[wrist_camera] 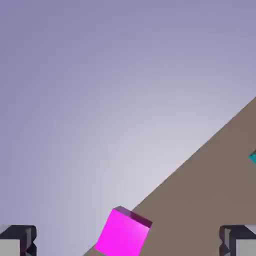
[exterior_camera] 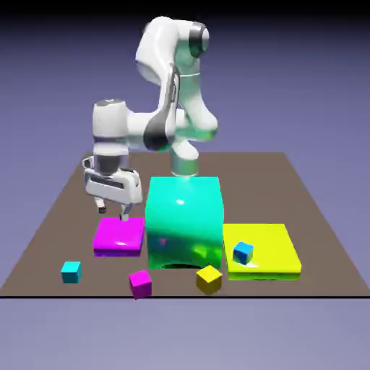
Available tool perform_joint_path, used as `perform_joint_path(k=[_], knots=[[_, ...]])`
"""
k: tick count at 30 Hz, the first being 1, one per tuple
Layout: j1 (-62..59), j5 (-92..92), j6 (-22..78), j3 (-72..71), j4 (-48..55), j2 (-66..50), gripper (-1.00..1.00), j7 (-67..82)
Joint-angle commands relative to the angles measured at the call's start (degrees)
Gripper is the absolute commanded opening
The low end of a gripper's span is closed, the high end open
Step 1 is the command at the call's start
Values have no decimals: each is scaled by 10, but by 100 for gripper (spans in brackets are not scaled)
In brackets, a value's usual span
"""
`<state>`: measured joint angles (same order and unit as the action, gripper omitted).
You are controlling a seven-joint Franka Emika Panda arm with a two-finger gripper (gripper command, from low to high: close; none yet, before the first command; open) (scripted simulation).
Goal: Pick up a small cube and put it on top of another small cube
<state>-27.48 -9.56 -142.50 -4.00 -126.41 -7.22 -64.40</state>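
Bench (exterior_camera: 318, 217) edges frame the layout: the small cyan cube (exterior_camera: 71, 272) sits alone near the front edge toward the exterior view's left corner, with bare surface all around it. A small magenta cube (exterior_camera: 140, 283) and a small yellow cube (exterior_camera: 209, 279) also lie close to the front edge — the yellow one just before the huge teal-green block (exterior_camera: 184, 220) that fills the middle. A flat magenta slab (exterior_camera: 119, 235) touches the block's left side; a flat yellow slab (exterior_camera: 261, 249) lies on its right and carries a small darker blue cube (exterior_camera: 243, 252). The tool (exterior_camera: 113, 209) hangs over the magenta slab's back edge, fingers parted and holding nothing. In the hand view its grey fingertips (wrist_camera: 18, 240) stand wide apart, a magenta cube (wrist_camera: 122, 233) showing between them on the bench's edge.
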Motion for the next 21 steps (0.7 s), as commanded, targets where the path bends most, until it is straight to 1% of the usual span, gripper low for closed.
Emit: perform_joint_path(k=[1, 15, 17, 20, 21], knots=[[-13, -5, 16, -2, 18, -21, 0, -11], [-217, -75, 246, -31, 270, -311, 0, -171], [-219, -76, 249, -32, 273, -315, 0, -173], [-207, -84, 174, -37, 253, -368, 0, -163], [-207, -84, 173, -37, 252, -369, 0, -163]])
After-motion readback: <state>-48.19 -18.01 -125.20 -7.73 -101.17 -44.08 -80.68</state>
